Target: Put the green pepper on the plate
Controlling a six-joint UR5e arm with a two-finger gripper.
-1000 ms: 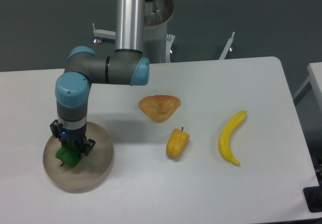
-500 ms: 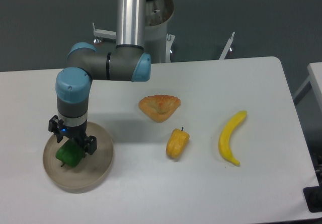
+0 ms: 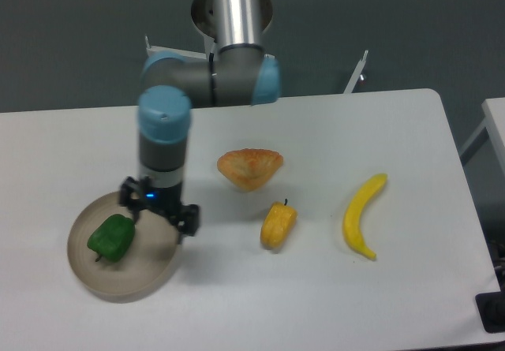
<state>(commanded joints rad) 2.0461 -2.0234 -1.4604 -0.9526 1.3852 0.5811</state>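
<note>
White and matte, the desk (image 3: 237, 304) is filling most of the view, with a dark grey backdrop behind it. We are taking the plate (image 3: 150, 284) as our landmark: it is sitting near the front left part of the desk, round, shallow, beige-tan, with a raised rim.

We are seeing the gripper (image 3: 158, 213) hanging over the plate's right rim, pointing down from a grey arm with light-blue joint caps. Its jaws are standing apart with nothing between them, and they are touching nothing that we can make out; how wide the gap is we cannot judge precisely from this angle.

We are counting one green pepper (image 3: 111, 238), lying inside the plate on its left half, to the left of the gripper and clear of it. It is glossy, blocky and bright green, with a short dark stem at its lower left.

Right of the plate we are counting three more things, one of each. One yellow pepper (image 3: 278, 224) is lying just right of the plate, smooth and lumpy with a small dark stem. One orange-brown pastry-like wedge (image 3: 250, 167) is sitting beyond it, triangular and rough-crusted. One banana (image 3: 361, 217) is lying farthest right, smooth, curved and yellow.
</note>
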